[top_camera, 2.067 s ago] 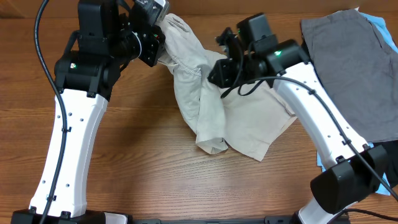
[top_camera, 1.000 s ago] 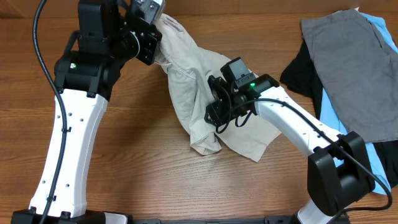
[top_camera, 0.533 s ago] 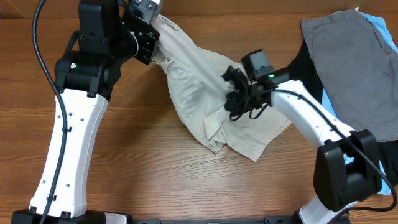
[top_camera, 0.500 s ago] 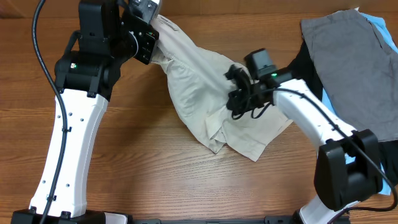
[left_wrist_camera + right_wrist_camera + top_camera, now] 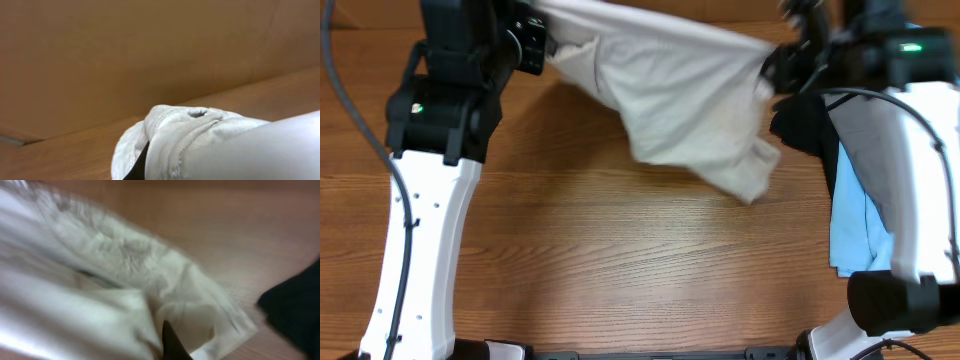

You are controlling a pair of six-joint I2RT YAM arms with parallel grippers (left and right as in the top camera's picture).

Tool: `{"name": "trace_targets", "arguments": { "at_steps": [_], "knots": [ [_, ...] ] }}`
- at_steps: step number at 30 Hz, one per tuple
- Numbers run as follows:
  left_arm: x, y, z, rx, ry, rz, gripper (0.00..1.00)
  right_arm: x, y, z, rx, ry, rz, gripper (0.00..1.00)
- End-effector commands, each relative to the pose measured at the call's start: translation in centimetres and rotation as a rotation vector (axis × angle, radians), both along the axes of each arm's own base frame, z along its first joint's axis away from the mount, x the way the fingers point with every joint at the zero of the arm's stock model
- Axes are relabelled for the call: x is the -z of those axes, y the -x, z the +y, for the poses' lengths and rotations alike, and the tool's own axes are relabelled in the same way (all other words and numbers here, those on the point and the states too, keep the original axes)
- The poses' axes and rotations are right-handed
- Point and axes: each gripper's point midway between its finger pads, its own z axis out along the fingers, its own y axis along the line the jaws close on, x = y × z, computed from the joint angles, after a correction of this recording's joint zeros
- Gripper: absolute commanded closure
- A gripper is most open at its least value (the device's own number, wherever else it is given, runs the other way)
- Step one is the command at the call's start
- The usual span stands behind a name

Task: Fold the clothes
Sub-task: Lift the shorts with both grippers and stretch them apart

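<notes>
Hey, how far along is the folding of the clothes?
Nothing looks folded yet. In hand: the beige shorts hang stretched between the left gripper and the right gripper. Left to do: folding them, plus the black garment and light-blue garment at the right.

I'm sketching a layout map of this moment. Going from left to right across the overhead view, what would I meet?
Left arm → beige shorts → black garment → light-blue garment. The right arm spans several of these, so I leave it out.
</notes>
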Motion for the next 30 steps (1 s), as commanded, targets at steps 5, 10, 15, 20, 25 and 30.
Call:
{"name": "trace_targets", "arguments": {
  "at_steps": [5,10,15,20,25,30],
  "knots": [
    [-10.7,9.1,3.5,-0.131,0.095,-0.233,0.96,-12.1,6.4,-3.3,0.135,0.054,-0.251,0.96],
    [-11.7,12.4,3.1,-0.078,0.114,-0.244,0.96,-13.6,8.5,-3.3,0.146,0.039,-0.279,0.96],
    [-10.3,10.7,2.8,-0.08,0.103,-0.198,0.96,-12.8,7.9,-3.4,0.145,0.048,-0.256,0.96],
    [-7.6,6.4,2.2,-0.082,0.089,-0.135,0.96,-11.2,5.7,-3.6,0.141,0.078,-0.223,0.96],
    [-5.1,-0.6,1.5,-0.092,0.087,-0.141,0.96,-10.7,-0.1,-4.6,0.19,0.114,-0.295,0.96],
    [-7.8,-6.2,2.6,-0.129,0.159,-0.354,0.96,-13.4,-4.9,-5.6,0.255,0.128,-0.476,0.96]
  ]
}}
